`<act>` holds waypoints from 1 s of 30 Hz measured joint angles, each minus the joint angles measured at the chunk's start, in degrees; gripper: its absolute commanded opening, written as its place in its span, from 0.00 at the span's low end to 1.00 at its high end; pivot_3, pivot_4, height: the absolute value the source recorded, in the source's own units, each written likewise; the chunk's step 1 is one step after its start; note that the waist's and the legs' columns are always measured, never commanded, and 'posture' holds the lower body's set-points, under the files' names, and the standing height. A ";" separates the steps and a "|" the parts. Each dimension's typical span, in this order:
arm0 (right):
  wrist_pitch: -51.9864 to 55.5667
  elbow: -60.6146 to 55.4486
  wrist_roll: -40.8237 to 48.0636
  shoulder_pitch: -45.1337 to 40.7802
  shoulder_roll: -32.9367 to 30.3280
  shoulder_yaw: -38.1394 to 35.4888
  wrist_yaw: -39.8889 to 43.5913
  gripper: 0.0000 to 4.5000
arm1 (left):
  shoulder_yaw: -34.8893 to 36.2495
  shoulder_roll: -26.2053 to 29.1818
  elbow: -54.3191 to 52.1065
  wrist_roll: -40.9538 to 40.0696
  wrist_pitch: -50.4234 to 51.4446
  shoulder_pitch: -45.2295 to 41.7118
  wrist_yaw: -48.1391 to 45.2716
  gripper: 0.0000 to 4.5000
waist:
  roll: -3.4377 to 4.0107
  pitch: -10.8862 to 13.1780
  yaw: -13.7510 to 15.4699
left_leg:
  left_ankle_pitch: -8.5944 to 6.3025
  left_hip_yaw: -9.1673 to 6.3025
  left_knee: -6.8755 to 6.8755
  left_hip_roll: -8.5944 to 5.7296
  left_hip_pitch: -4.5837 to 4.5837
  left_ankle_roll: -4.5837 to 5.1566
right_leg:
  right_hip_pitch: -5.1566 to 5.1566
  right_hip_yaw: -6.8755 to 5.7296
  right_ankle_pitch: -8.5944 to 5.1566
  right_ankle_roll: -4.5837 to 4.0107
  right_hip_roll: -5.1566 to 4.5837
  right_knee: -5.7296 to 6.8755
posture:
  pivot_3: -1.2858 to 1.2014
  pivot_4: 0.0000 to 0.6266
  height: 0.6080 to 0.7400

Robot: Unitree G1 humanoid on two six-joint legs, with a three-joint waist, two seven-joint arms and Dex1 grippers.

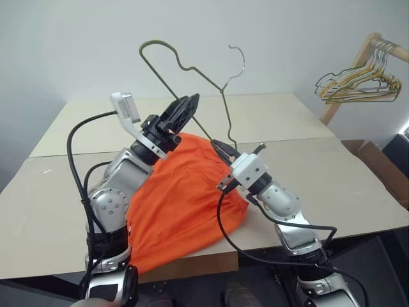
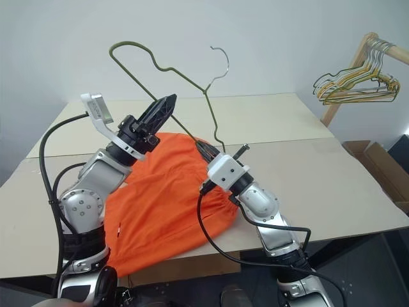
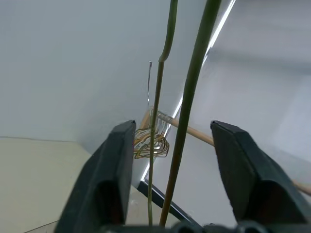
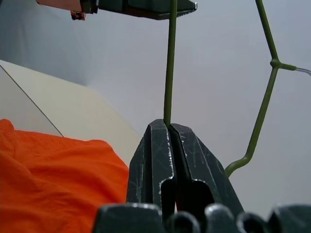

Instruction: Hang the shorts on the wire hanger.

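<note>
The orange shorts (image 1: 185, 192) lie crumpled on the table (image 1: 319, 160), with one part drooping over its front edge. My right gripper (image 1: 220, 146) is shut on the wire hanger (image 1: 222, 91), pinching one strand just above the shorts, and the hanger stands up in the air with its hook on top. In the right wrist view that strand (image 4: 170, 73) rises out of the shut fingertips (image 4: 156, 127). My left gripper (image 1: 187, 105) is higher and to the left, open, with two strands of the hanger (image 3: 187, 97) running between its spread fingers (image 3: 116, 160) without touching them.
A bunch of yellow, green and white wire hangers (image 1: 361, 80) hangs on a wooden rack (image 1: 353, 70) at the far right. A cardboard box (image 1: 377, 163) sits beyond the table's right edge. A plain wall stands behind the table.
</note>
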 measured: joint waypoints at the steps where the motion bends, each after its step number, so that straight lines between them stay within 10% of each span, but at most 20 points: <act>1: 0.00 0.00 -0.01 0.00 0.00 0.00 0.11 0.00 | -0.11 -0.02 0.00 0.10 -0.37 0.01 -0.03 0.32 | 0.00 0.00 0.01 | 0.00 0.00 0.00 0.00 0.00 0.00 | 0.00 0.00 0.00 0.00 0.00 0.00 | 0.49 0.00 1.00; 5: 0.04 0.00 -0.25 0.00 0.10 -0.01 0.25 0.00 | -0.57 -0.06 -0.01 0.59 -0.81 0.09 -0.06 0.02 | 0.00 0.00 0.01 | 0.00 0.01 0.00 0.00 0.01 0.00 | 0.00 0.00 0.00 0.00 0.00 0.00 | 0.49 0.00 1.00; 11: 0.45 -0.03 -0.73 0.02 0.32 -0.03 0.22 0.00 | -1.18 0.00 0.06 3.28 -1.93 0.27 -0.01 0.00 | 0.00 0.00 0.04 | 0.00 0.01 0.00 0.00 0.01 0.00 | 0.01 0.01 0.00 0.00 0.00 -0.01 | 0.49 0.00 1.00; 19: 2.10 -0.02 -0.40 0.05 -0.94 -0.16 2.62 0.57 | -3.11 2.99 0.32 10.86 -5.85 1.52 -5.01 0.00 | 0.00 0.00 -0.04 | 0.00 0.22 0.00 0.01 0.04 0.00 | 0.03 -0.01 0.00 -0.01 0.03 -0.01 | 0.48 0.00 1.00; 21: 2.15 -0.32 0.76 0.39 -1.76 -0.65 3.90 0.57 | -2.89 4.62 0.60 12.35 -6.96 1.71 -6.52 0.00 | 0.00 0.00 -0.03 | 0.00 0.29 0.00 0.01 0.04 0.00 | 0.03 -0.01 0.00 0.00 0.03 -0.02 | 0.48 0.00 1.00; 30: 28.47 -6.51 36.38 0.46 -17.91 -11.14 28.00 0.57 | 8.43 17.02 3.47 0.37 -5.92 4.03 -25.52 0.00 | 0.00 0.02 0.14 | -0.01 0.36 0.00 0.06 -0.01 0.02 | 0.10 -0.15 -0.01 0.00 0.01 -0.15 | 0.48 0.00 1.00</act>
